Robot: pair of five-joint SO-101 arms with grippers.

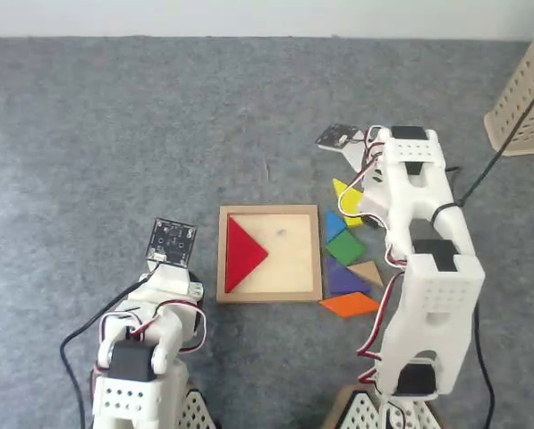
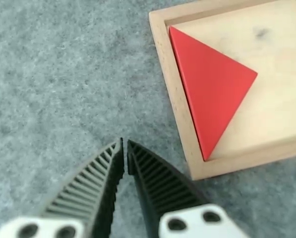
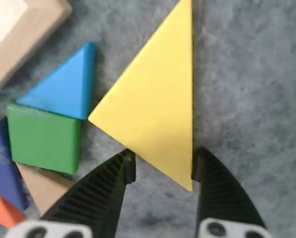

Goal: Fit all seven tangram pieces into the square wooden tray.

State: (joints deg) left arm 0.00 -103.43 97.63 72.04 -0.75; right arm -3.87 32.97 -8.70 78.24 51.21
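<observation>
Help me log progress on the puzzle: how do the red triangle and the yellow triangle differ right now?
The red triangle lies inside the tray, its long edge along a wall; the yellow triangle lies outside it on the carpet. The right gripper, open, straddles a corner of the yellow triangle; the left gripper, shut, sits over the carpet beside the tray, clear of the red triangle. Both are triangles lying flat.

The left arm [image 1: 146, 357] and right arm [image 1: 428, 277] are white plastic shells around black servos, strung with red, black and white cables [image 1: 380, 323]. Each wrist carries a dark circuit board [image 1: 172, 241]. The fingers [image 2: 95, 191] are black and ribbed, on white mounts with screw holes [image 2: 29, 230].
</observation>
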